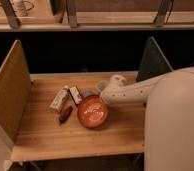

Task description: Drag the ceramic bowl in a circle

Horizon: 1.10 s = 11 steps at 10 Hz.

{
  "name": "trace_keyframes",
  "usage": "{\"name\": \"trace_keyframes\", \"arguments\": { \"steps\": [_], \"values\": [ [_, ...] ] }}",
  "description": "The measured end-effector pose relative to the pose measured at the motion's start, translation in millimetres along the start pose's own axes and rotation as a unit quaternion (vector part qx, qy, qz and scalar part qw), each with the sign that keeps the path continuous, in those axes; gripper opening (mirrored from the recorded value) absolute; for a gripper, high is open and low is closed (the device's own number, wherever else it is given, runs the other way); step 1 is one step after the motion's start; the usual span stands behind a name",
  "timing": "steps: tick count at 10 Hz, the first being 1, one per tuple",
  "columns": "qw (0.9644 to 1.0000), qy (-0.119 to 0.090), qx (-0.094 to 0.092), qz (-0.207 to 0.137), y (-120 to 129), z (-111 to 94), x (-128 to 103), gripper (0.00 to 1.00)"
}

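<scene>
One tan panel [10, 95] walls your desk [40, 140] on the left. Two packets [59, 100] and a brown stick [65, 114] lie just beside the ceramic bowl [93, 112], mid-desk, with bare wood before it. The gripper [103, 96] meets its upper-right rim; how the jaws stand, you cannot tell. A dark panel [154, 60] closes the right.
</scene>
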Motion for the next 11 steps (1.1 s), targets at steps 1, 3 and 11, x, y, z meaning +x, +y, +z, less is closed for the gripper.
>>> {"name": "trace_keyframes", "arguments": {
  "steps": [1,3,11],
  "values": [
    [0.9999,-0.001,-0.013,-0.009,14,4,-1,0.0],
    [0.9985,-0.006,-0.047,-0.027,48,10,0,0.0],
    [0.9982,0.047,-0.037,0.004,41,-17,78,0.0]
  ]
}}
